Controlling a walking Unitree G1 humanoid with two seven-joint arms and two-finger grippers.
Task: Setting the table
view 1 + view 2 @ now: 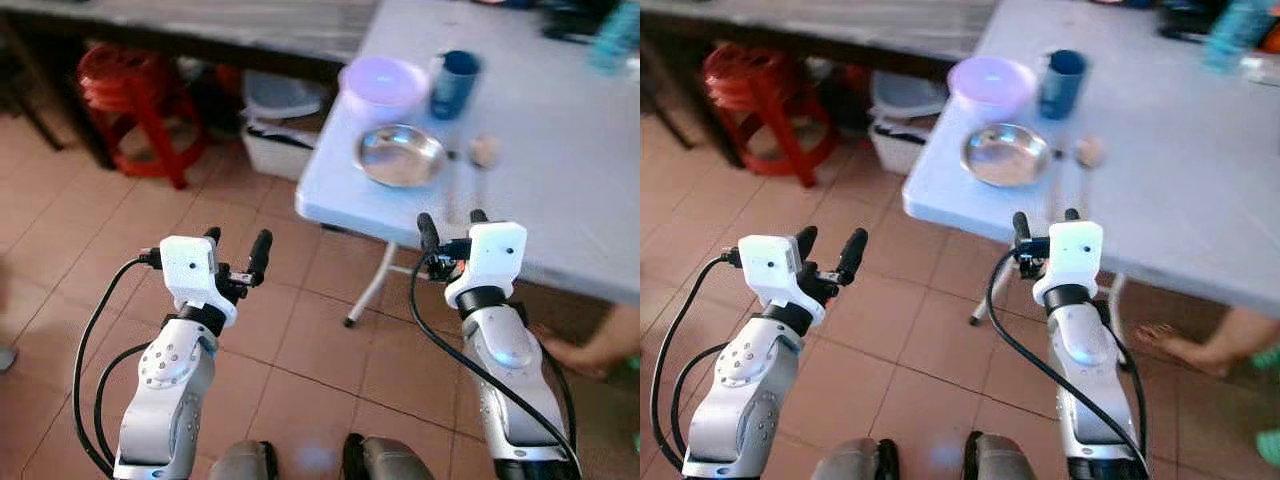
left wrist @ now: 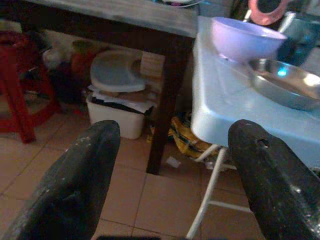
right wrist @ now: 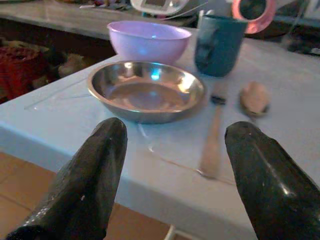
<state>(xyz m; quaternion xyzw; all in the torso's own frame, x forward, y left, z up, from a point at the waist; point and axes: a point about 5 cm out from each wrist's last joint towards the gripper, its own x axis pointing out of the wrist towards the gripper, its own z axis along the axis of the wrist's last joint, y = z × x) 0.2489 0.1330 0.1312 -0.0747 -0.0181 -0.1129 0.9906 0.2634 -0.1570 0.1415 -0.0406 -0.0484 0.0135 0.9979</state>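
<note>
On the pale blue table (image 1: 560, 190) near its front left corner lie a steel plate (image 1: 400, 155), a purple bowl (image 1: 383, 85) and a blue mug (image 1: 455, 83) behind it. A fork and a spoon rest to the plate's right. My right gripper (image 1: 452, 220) is open and empty at the table's front edge, just short of the plate. My left gripper (image 1: 237, 245) is open and empty over the floor, left of the table; its wrist view faces the table corner (image 2: 220, 115).
A dark wooden table (image 1: 200, 25) stands at the back left, with a red plastic stool (image 1: 130, 95) and a white lidded bin (image 1: 280, 130) beneath it. The pale table's white leg (image 1: 372, 285) angles down to the tiled floor. A person's foot (image 1: 590, 350) is under the table's right side.
</note>
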